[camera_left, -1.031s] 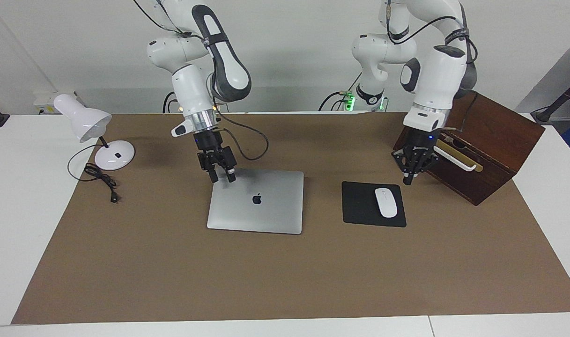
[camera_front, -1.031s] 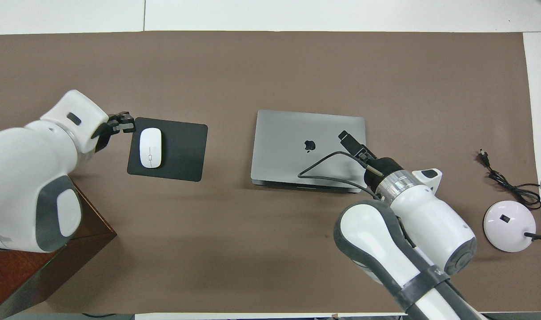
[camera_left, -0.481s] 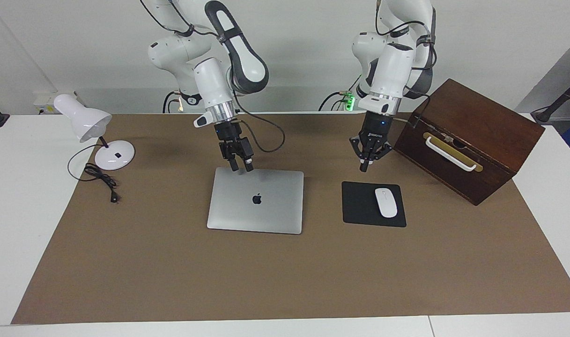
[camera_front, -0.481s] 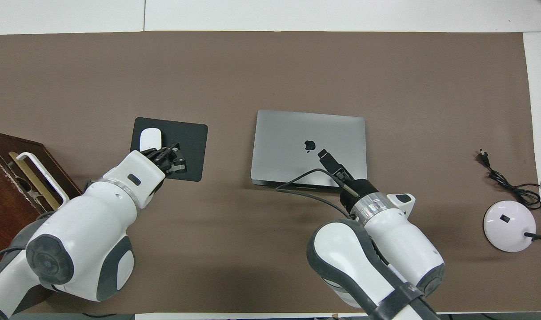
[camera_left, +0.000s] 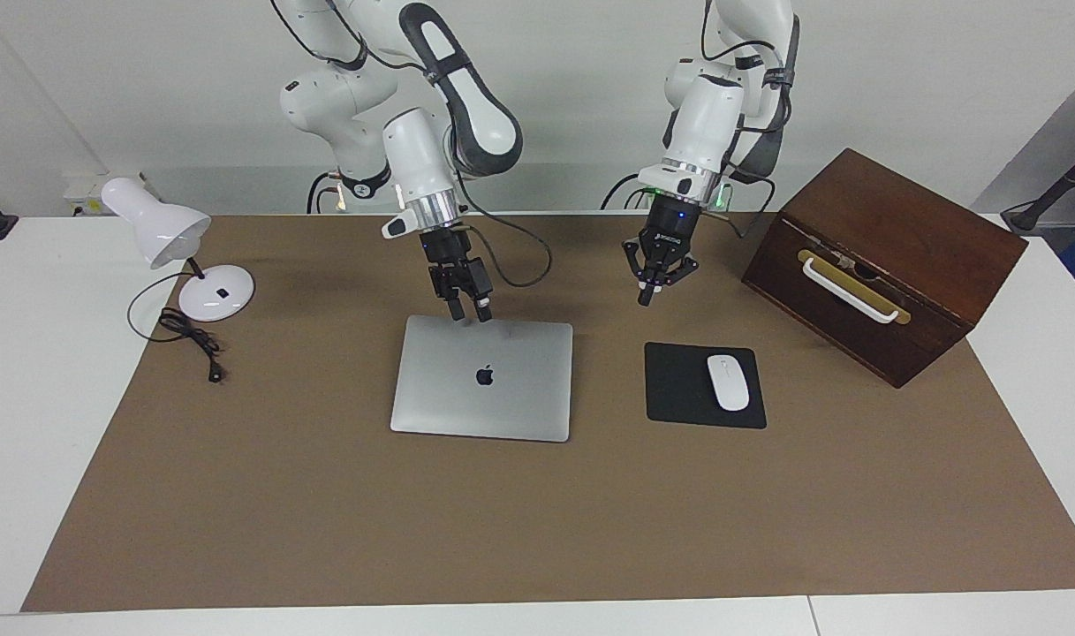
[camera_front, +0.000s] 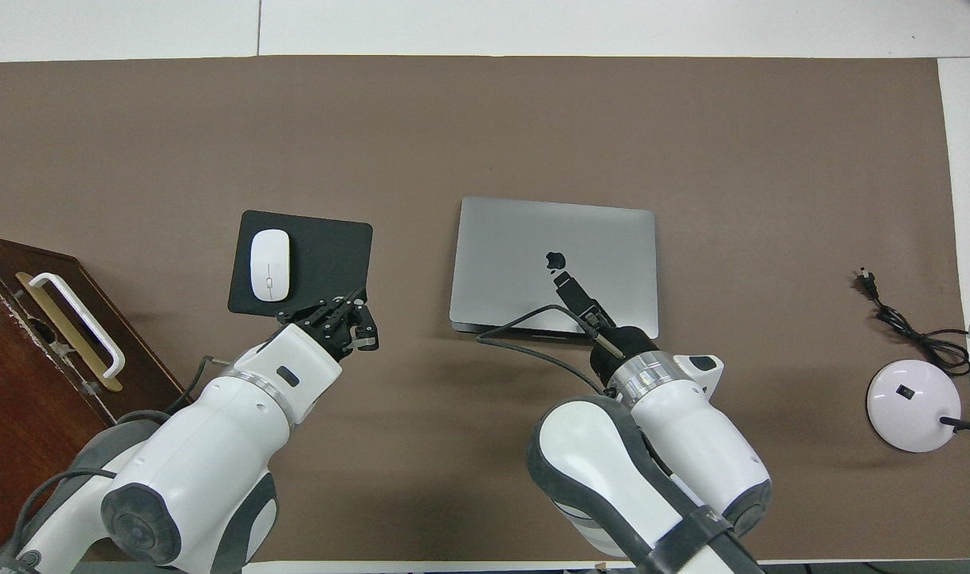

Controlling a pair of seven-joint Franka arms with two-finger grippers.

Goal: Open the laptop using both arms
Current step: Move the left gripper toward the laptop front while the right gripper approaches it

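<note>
Facing view: laptop (camera_left: 482, 378) lies closed and flat on the brown mat (camera_left: 537, 521), mid-table, logo up, its lid shut all round. It sits beside the black mouse pad (camera_left: 678, 389), which is toward the left arm's end and carries a white mouse (camera_left: 728, 382).

Right gripper (camera_left: 469, 313) hangs just over the laptop's edge nearest the robots, tips apart with a clear gap, nothing between them; contact with the lid cannot be told. Its cable loops beside the wrist.

Left gripper (camera_left: 646, 299) is up in the air over bare mat, above a spot between the laptop and the mouse pad, fingertips pressed together, holding nothing, links splayed out sideways.

Overhead view: right gripper (camera_front: 563, 281) covers the lid close to the logo, left gripper (camera_front: 355, 319) shows at the mouse pad corner (camera_front: 325, 255) closest to the robots.

Wooden box (camera_left: 890, 265) with a white handle stands at the left arm's end of the table, tilted. White desk lamp (camera_left: 170, 243) with its black cord (camera_left: 193, 340) sits at the right arm's end, well apart from the laptop.
</note>
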